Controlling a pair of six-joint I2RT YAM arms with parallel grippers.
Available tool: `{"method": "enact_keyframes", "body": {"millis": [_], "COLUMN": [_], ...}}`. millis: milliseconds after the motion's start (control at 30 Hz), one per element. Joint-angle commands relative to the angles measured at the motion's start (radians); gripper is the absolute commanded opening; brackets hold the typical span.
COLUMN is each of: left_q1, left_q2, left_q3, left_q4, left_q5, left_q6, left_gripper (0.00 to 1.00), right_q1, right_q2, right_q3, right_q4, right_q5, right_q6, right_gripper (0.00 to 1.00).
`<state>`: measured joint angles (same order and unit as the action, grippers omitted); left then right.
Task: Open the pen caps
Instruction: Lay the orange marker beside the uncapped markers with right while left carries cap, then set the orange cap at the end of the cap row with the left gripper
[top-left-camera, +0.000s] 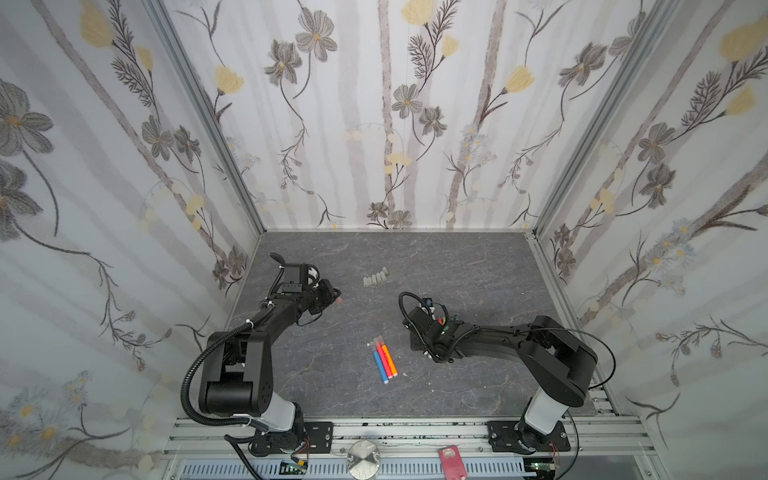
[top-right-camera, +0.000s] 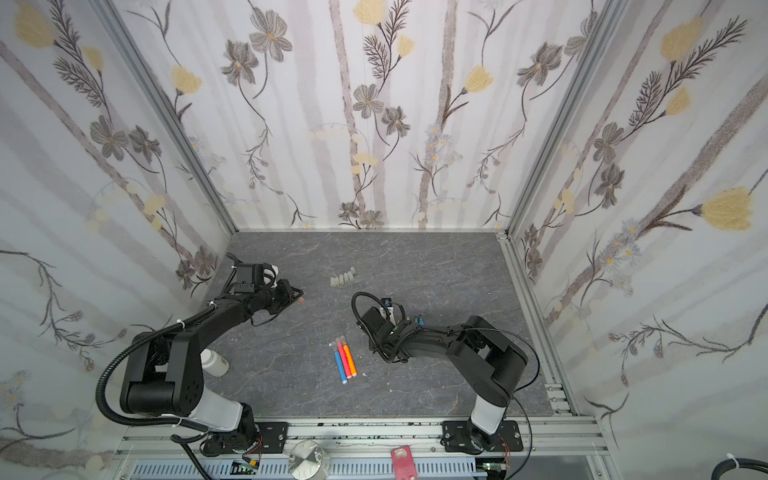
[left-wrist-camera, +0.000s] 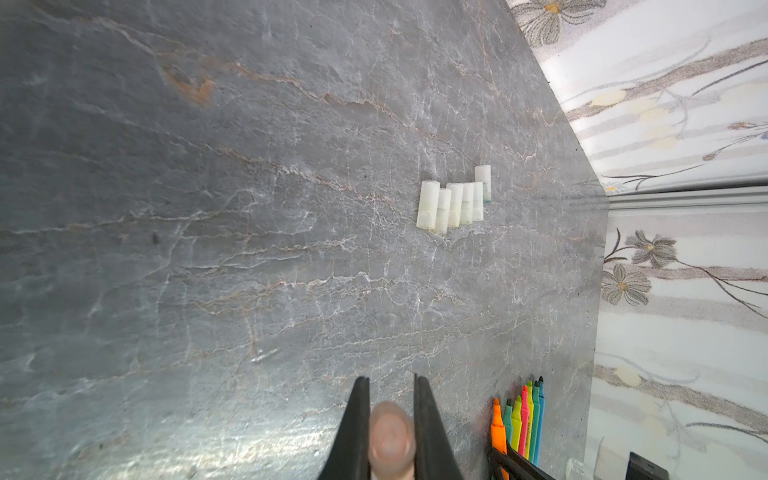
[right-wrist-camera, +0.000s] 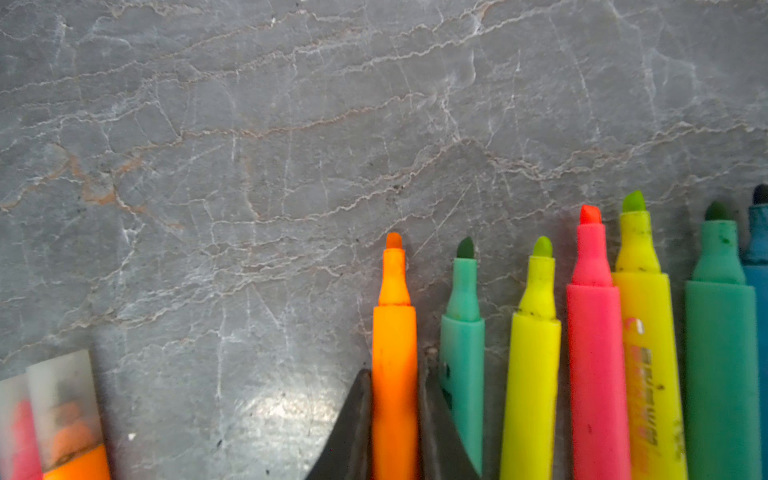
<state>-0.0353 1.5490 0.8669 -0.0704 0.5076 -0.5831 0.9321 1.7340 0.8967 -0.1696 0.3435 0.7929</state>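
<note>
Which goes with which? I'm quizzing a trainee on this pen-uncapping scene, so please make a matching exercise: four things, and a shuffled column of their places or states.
Things:
1. loose caps
2. three capped pens
3. uncapped orange pen
4. pink-tinted cap

Places or states:
A. between the right gripper's jaws
B. clamped in the shut left gripper
C. in a row toward the back of the table
D. side by side, mid-table

Pairs: 1-C, 2-D, 3-A, 4-B
</note>
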Motion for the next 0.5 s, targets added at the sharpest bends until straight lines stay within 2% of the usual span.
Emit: {"method": "enact_keyframes", "body": {"millis": [0, 467], "left_q1": [0.002, -0.009], "left_q2": [0.037, 0.186], "left_q3": [0.032, 0.108], "left_q4": [0.036, 0.115], "left_q5": [-0.007, -0.003], "left_q6": [0.011, -0.010], "left_gripper": [0.00, 0.00], "right_q1": [0.004, 0.013], "right_q2": [0.001, -0.025], "right_q3": [0.005, -0.005], "right_q4": [-0.032, -0.043], "right_q5": [0.023, 0.048], "right_q6": [0.020, 0.024], "right_gripper": [0.19, 0.25]}}
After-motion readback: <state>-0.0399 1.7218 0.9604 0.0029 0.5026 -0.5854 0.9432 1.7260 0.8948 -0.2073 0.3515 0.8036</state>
